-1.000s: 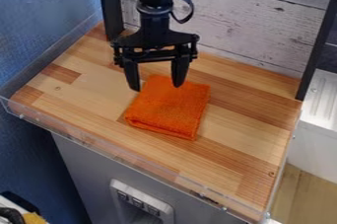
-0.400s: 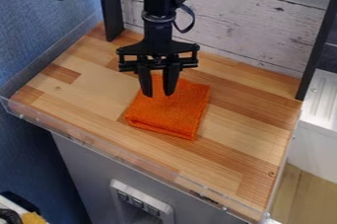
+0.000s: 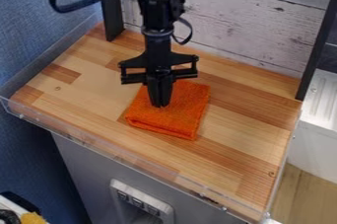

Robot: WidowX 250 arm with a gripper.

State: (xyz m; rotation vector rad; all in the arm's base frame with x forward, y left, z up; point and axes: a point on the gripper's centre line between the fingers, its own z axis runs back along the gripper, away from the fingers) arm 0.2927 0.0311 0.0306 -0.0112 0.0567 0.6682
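- Gripper [image 3: 160, 105], black, two-fingered: hangs from the arm at the upper middle, pointing down over the cloth.
- Fingers: drawn together, with next to no gap, their tips against or just above the cloth; whether a fold is pinched between them cannot be told from this slant.
- Cloth [image 3: 174, 120], orange, folded into a thick, squarish pad: flat near the middle of the counter [image 3: 79, 99], layered edge towards the front; its rear part lies under and behind the fingers.
- Counter surroundings: whitewashed planks [image 3: 243, 30] behind, blue wall [image 3: 33, 55] at the left, clear rim [image 3: 118, 158] along the front.
- Step in hand, as judged: lowering the closed gripper onto the cloth, with it unclear whether any layer is grasped.
- Next move, as judged: calls for a sure hold on the fabric before any lift or pull.
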